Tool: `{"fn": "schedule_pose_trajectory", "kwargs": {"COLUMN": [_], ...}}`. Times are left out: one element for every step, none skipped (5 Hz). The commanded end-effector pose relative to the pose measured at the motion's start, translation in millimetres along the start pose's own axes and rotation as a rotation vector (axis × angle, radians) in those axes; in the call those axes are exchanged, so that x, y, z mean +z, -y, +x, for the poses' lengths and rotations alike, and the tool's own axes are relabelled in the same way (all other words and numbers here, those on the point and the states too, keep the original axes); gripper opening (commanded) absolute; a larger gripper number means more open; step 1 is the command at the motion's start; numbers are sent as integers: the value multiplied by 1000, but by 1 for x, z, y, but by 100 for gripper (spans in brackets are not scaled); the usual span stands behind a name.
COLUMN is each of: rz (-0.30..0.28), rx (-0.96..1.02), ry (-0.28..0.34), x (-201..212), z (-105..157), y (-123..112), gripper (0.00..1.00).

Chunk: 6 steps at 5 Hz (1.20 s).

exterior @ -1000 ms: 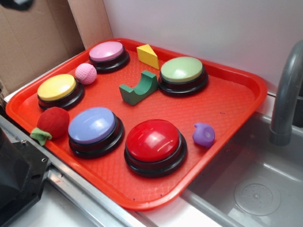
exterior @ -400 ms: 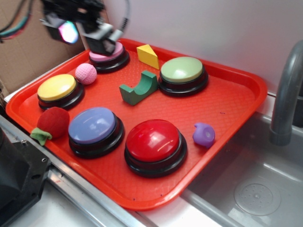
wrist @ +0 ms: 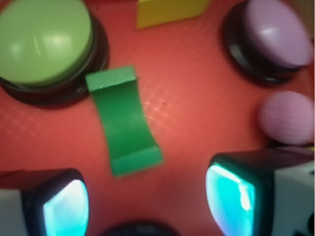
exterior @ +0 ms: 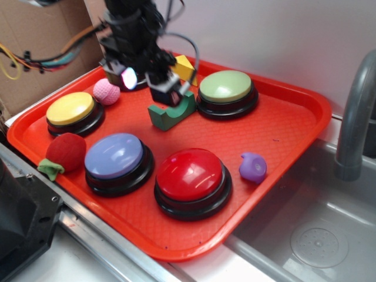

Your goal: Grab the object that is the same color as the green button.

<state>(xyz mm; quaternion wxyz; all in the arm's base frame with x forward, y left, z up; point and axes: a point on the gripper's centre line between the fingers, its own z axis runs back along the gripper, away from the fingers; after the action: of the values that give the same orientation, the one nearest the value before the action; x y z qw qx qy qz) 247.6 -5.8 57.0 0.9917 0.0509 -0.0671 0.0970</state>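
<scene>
From the outside view, the gripper [exterior: 148,82] hangs just over the green block [exterior: 171,111], which lies on the red tray [exterior: 282,126] left of the green button [exterior: 226,87]. In the wrist view, the fingers [wrist: 235,192] are spread wide, holding nothing, with the block [wrist: 124,123] beside the button [wrist: 44,40].

The arch block [exterior: 171,111] lies on the tray [exterior: 282,126], just left of the dome button [exterior: 227,88]; the wedge [exterior: 184,63] sits behind the arch block.
</scene>
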Motion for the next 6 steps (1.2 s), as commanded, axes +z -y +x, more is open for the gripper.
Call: {"fn": "schedule_pose_trajectory", "kwargs": {"rz": [-16, -25, -32, -54, -32, 15], "rx": [-58, -46, -46, -33, -35, -10], "ry": [38, 47, 33, 8, -2, -26], "x": [-25, -29, -30, -28, -12, 26], "z": [12, 10, 8, 9, 13, 20], "y": [4, 4, 4, 3, -2, -9], "gripper": [100, 95, 0, 0, 0, 0]}}
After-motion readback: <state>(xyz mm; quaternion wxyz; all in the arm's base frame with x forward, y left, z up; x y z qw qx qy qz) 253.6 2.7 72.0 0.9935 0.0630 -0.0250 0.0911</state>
